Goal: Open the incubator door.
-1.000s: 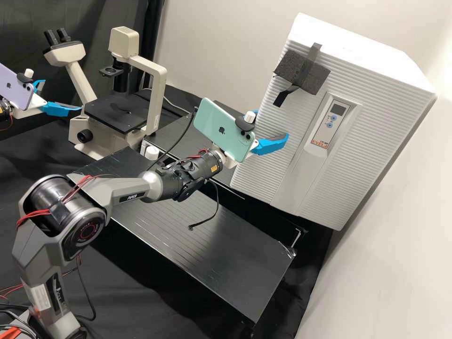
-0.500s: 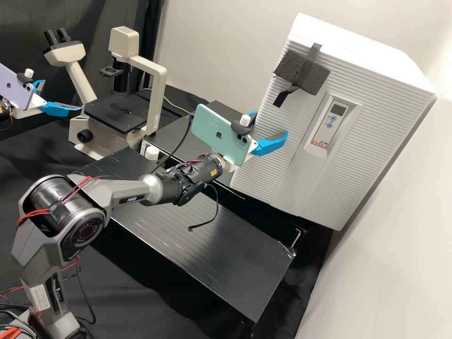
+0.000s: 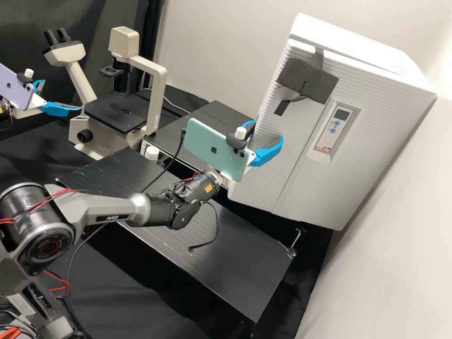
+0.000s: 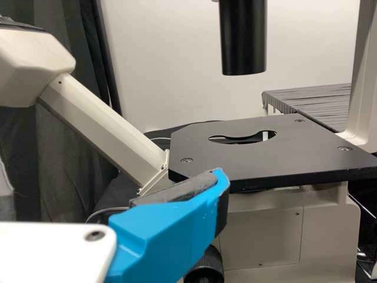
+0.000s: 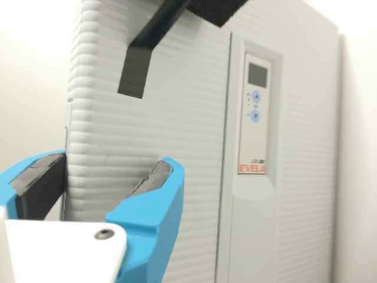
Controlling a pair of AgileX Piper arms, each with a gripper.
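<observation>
Your right white gripper [image 3: 268, 131] is closed, blue fingers around the edge of the ribbed white incubator door [image 3: 278, 160], which sits ajar. Your left white-and-blue gripper [image 3: 62, 95] is wide, near the beige metal microscope [image 3: 157, 94].

The incubator [image 3: 349, 41] is a big white box beside the pale right-hand wall [image 3: 400, 235]. Its door [image 3: 362, 165] is finely ribbed and off-white, and it stands a little ajar, its free left side out from the case; how wide the gap is, I can't quite tell from here. Near the top on that side sits a dark foam pad [image 3: 308, 80] with black tape [image 3: 319, 59] across it, a loose end hanging below. Beside it, a smooth raised strip bears a narrow control panel [image 3: 332, 134] with a small dark screen [image 3: 341, 114] and two round blue buttons [image 3: 337, 123].
</observation>
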